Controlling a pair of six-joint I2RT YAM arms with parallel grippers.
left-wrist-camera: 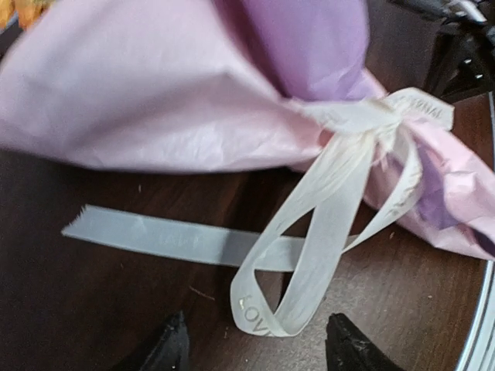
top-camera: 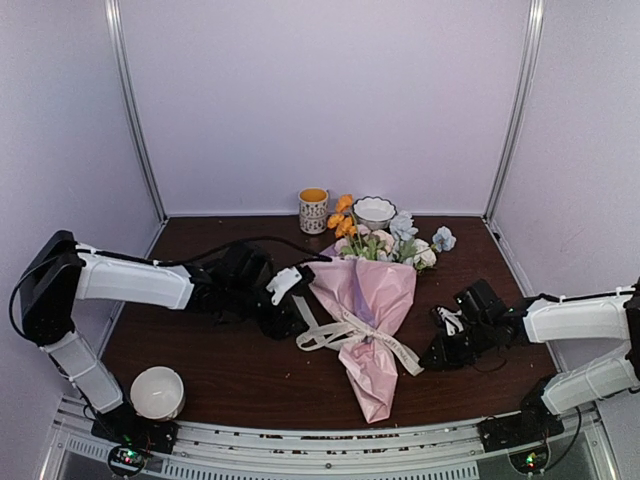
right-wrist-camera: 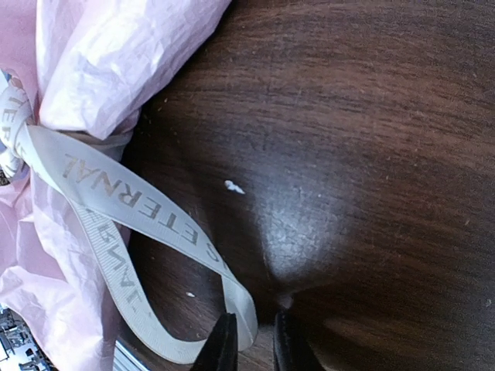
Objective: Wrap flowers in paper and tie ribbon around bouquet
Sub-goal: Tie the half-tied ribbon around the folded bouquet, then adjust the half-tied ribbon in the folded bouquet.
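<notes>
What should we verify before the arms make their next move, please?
1. Paper wrapped round flowers: ok.
2. Ribbon knotted round the paper: ok.
3. Left gripper open, not pinching ribbon: ok.
4. Right gripper clear of ribbon: cannot tell; the loop's end lies right at its barely parted fingertips.
5. Bouquet lying on table: ok.
</notes>
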